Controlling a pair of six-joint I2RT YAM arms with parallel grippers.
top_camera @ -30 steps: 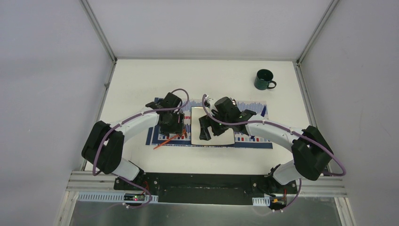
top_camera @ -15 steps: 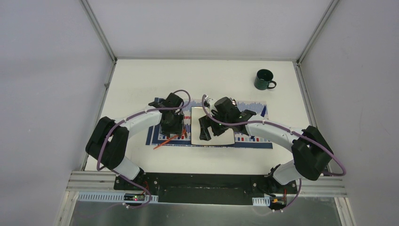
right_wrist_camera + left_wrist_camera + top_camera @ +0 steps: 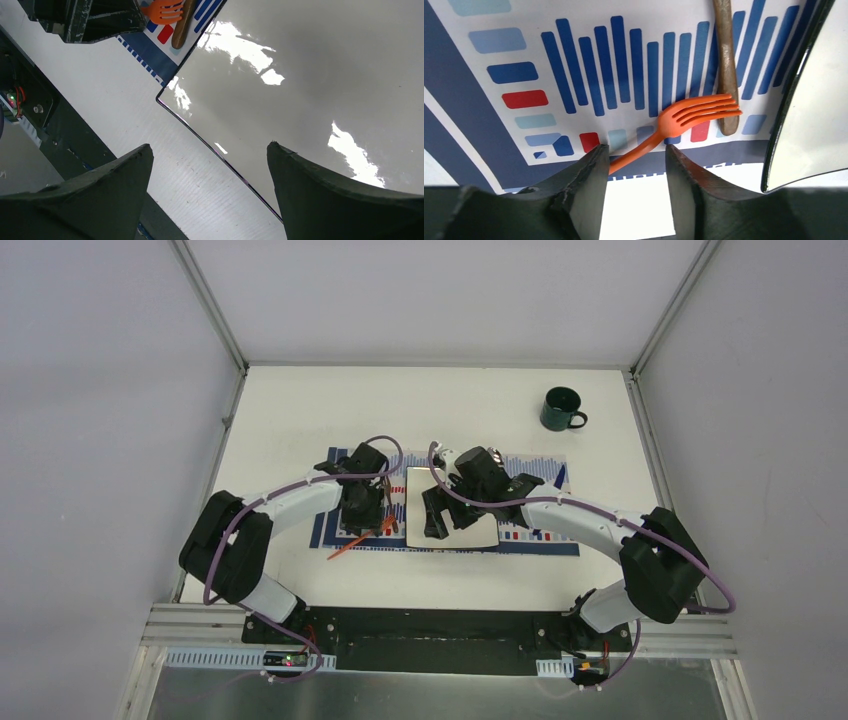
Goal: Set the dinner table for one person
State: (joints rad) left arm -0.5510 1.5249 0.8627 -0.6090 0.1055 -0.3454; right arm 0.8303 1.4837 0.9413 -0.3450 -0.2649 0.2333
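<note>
The white desk (image 3: 300, 410) spans the scene. Left tool (image 3: 636, 150), jaws half parted and gripping nothing, straddles the handle of the orange fork (image 3: 694, 116) on the striped placemat (image 3: 524, 75), probably to square it beside the white plate (image 3: 310, 75). Right tool (image 3: 210, 150) gapes empty over the plate's corner.

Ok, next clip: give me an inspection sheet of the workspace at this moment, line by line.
Surface: white dinner table, with a striped placemat lying on it.
Job's things: square white plate on the placemat; orange fork left of it, tines over the end of a brown wooden utensil; green mug far right, off the placemat.
Clutter: nothing seen.
Tools: left tool open, fingers either side of the fork's handle; right tool open above the plate's near left part.
Cables: purple cables run along both arms.
Surroundings: aluminium frame, plain white walls.
</note>
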